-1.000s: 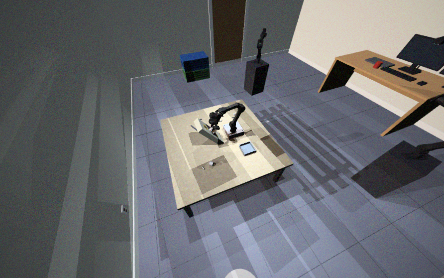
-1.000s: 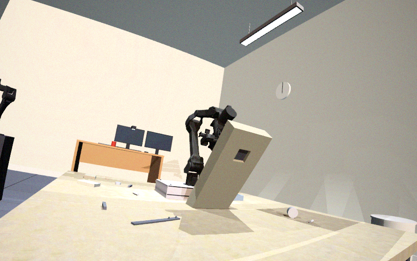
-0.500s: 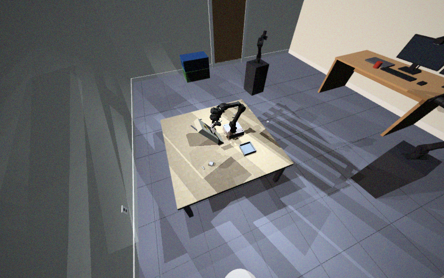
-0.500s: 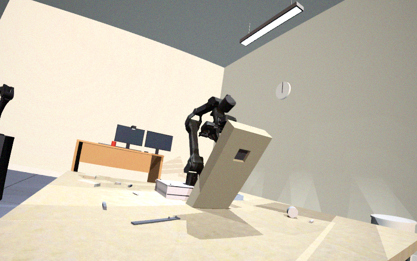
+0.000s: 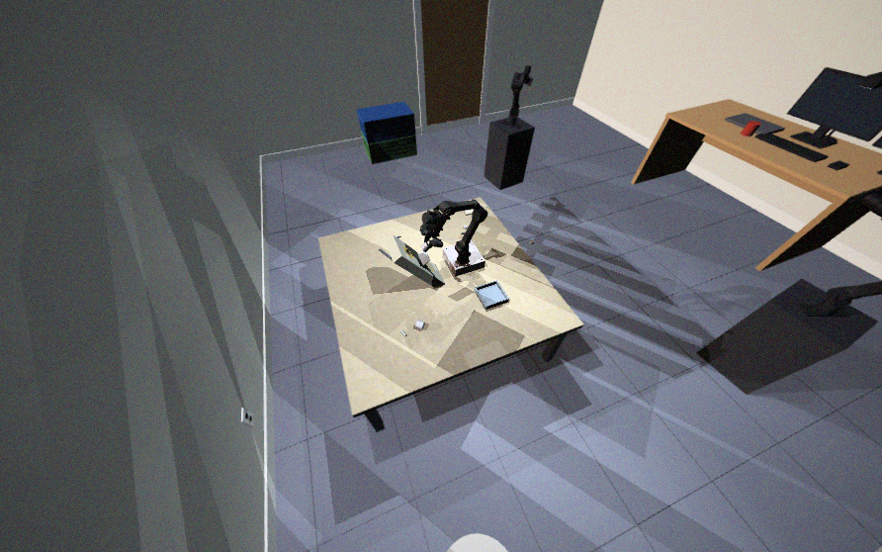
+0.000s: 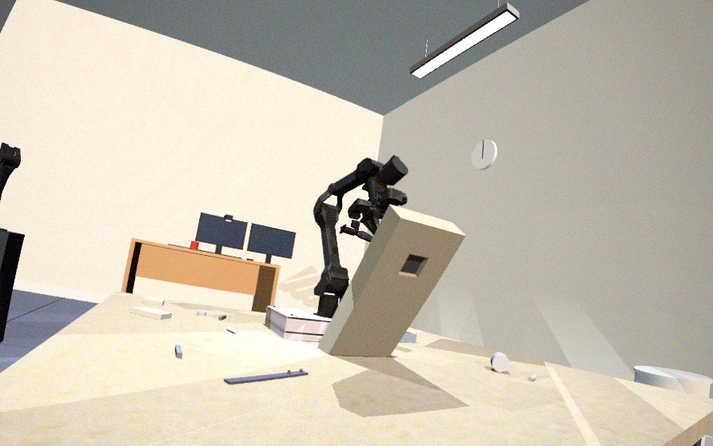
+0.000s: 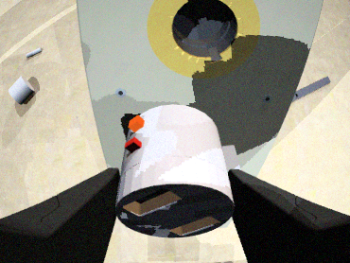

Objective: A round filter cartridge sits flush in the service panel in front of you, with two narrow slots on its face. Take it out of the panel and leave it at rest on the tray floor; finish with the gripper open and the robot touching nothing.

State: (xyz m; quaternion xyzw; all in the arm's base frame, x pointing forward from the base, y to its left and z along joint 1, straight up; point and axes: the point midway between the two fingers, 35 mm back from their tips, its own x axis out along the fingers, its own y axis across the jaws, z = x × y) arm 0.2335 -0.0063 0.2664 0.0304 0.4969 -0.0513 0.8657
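The filter cartridge (image 7: 172, 151) is a white cylinder with a dark face bearing two brown-looking slots, and orange and red marks on its side. My gripper (image 7: 174, 180) (image 5: 430, 245) is shut on it, one black finger on each side. The cartridge is out of its hole and in front of the tilted service panel (image 5: 416, 270) (image 6: 392, 294) (image 7: 101, 71). The round hole (image 7: 204, 28) in the yellow ring stands open above it in the wrist view. The tray (image 5: 491, 295) is blue with a dark rim and lies on the table, away from the gripper. The exterior view hides the cartridge behind the panel.
A small white cylinder (image 5: 419, 324) (image 6: 499, 362) (image 7: 21, 91) and a small peg (image 5: 402, 332) (image 7: 34, 52) lie on the table. A dark bar (image 6: 265, 376) (image 7: 313, 89) lies behind the panel. The white robot base (image 5: 464, 260) stands between panel and tray.
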